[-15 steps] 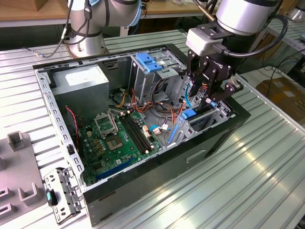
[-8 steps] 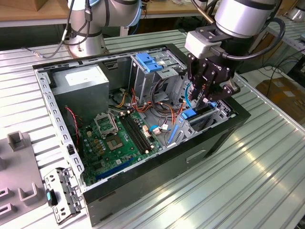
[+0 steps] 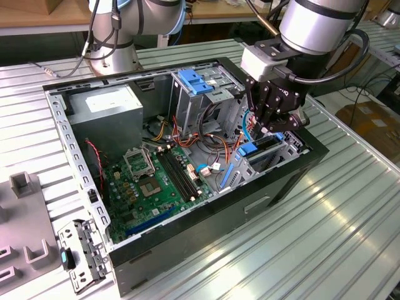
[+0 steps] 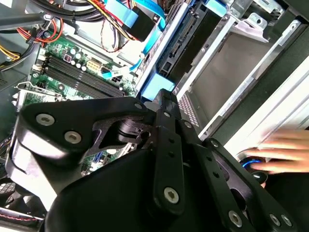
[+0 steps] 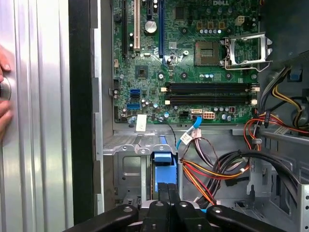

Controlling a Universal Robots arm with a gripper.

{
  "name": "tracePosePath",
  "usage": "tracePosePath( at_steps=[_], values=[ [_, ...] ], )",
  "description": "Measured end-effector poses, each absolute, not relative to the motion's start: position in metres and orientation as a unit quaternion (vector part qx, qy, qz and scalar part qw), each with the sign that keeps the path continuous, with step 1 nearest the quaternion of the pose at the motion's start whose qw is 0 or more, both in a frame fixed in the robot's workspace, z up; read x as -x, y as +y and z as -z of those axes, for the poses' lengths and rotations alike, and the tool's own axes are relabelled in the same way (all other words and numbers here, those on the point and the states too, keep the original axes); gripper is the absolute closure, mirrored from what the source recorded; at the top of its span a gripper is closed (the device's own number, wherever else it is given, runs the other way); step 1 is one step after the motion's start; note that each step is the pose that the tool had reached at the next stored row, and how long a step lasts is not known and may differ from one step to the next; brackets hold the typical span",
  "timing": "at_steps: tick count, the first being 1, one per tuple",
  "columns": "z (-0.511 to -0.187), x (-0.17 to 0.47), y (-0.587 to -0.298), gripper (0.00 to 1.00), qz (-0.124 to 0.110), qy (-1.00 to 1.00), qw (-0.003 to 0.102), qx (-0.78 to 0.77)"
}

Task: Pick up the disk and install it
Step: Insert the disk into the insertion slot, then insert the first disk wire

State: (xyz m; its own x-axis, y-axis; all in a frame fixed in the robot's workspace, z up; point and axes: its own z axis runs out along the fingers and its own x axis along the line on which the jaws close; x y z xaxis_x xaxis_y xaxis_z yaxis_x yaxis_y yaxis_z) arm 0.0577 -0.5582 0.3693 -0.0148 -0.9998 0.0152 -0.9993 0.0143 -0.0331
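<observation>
Gripper (image 5: 164,188) pinched closed, at disk (image 5: 162,165) (blue-railed), in drive cage (image 5: 126,170)

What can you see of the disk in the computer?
The disk stands on edge, slid into the grey metal drive cage beside the motherboard. Blue plastic rails frame it, and a dark flat side shows in the second wrist view. The gripper sits right at its blue end.
</observation>
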Motion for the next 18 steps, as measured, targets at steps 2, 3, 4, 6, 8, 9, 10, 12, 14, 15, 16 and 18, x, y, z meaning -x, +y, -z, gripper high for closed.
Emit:
tracePosePath(
  at_steps=[2, 3, 4, 6, 8, 9, 10, 12, 14, 15, 16, 18],
  values=[
    [-0.369, -0.058, -0.558, 0.89, 0.017, 0.712, 0.006, 0.702],
    [-0.369, -0.058, -0.558, 0.89, 0.017, 0.712, 0.006, 0.702],
    [-0.369, -0.058, -0.558, 0.89, 0.017, 0.712, 0.006, 0.702],
    [-0.369, -0.058, -0.558, 0.89, 0.017, 0.712, 0.006, 0.702],
    [-0.369, -0.058, -0.558, 0.89, 0.017, 0.712, 0.006, 0.702],
    [-0.369, -0.058, -0.558, 0.89, 0.017, 0.712, 0.006, 0.702],
    [-0.369, -0.058, -0.558, 0.89, 0.017, 0.712, 0.006, 0.702],
    [-0.369, -0.058, -0.558, 0.89, 0.017, 0.712, 0.006, 0.702],
    [-0.369, -0.059, -0.558, 0.89, 0.017, 0.712, 0.006, 0.702],
    [-0.369, -0.059, -0.558, 0.89, 0.017, 0.712, 0.006, 0.702],
    [-0.369, -0.061, -0.558, 0.89, 0.017, 0.712, 0.006, 0.702],
    [-0.369, -0.069, -0.558, 0.89, 0.017, 0.712, 0.006, 0.702]
  ],
)
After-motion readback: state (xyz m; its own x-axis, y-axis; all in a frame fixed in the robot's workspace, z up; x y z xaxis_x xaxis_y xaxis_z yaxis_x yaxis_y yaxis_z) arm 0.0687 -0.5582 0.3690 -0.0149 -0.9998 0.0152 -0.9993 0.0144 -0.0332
